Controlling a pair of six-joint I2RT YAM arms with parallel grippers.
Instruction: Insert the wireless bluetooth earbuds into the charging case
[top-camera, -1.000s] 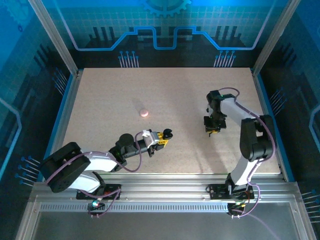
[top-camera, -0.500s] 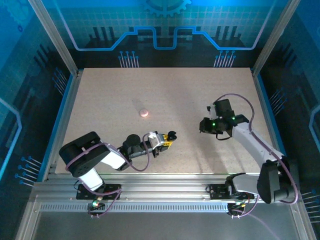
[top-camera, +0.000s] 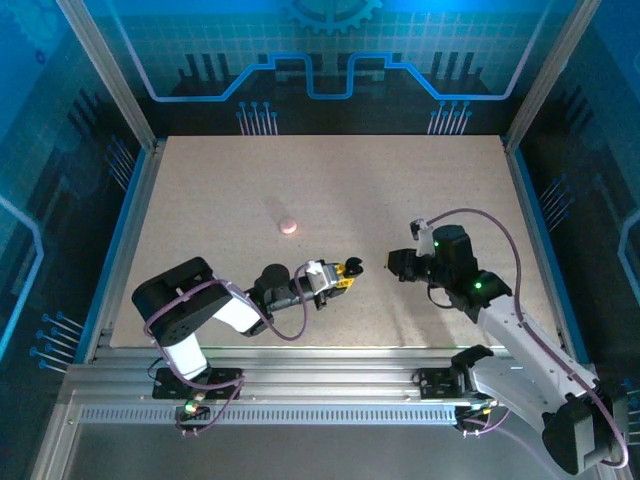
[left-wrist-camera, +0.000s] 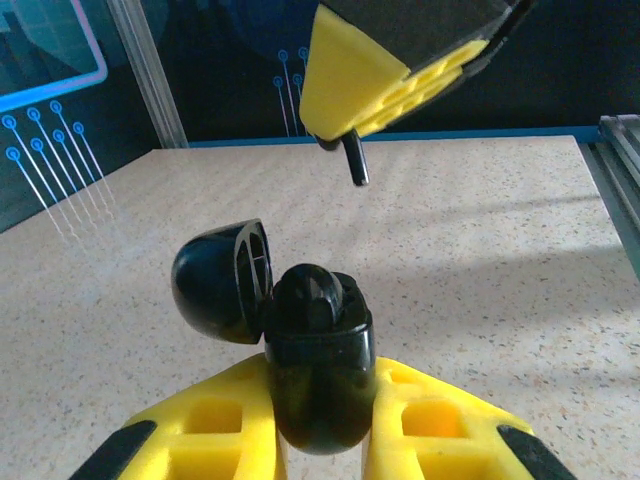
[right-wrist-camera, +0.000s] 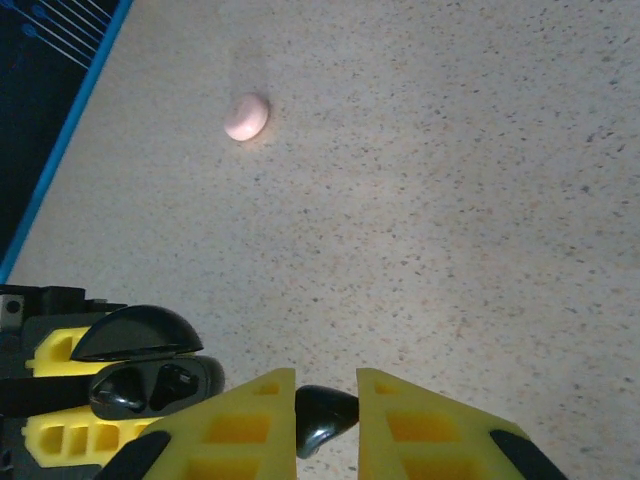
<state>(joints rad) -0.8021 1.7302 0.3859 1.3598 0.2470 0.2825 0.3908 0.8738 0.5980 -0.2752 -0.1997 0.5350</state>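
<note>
**Right arm swings in: earbud now nears the open case**

Top external: within the last second the right arm has lifted and edged from the right side of the counter (top-camera: 350, 180) toward its middle, while the left arm has reached out to meet it. The left end effector (top-camera: 345, 272) and the right end effector (top-camera: 397, 262) now face each other just in from the middle of the near edge, near but apart. A pink puck (top-camera: 289, 226) lies untouched toward the left, well apart from both.

Left wrist: the left end effector's yellow fingers clamp the black charging case (left-wrist-camera: 318, 370) upright, its lid (left-wrist-camera: 220, 285) flipped open to the left. One well seems already filled by a seated earbud (left-wrist-camera: 305, 290). Beyond it the right end effector pinches a black earbud (left-wrist-camera: 355, 160), stem pointing down and clear of the case.

Right wrist: that earbud sits squeezed between the right end effector's fingers, and the open case lies below-left of them. The carry is still under way. What follows, by my reading, is aligning the stem with the free well and lowering it.
</note>
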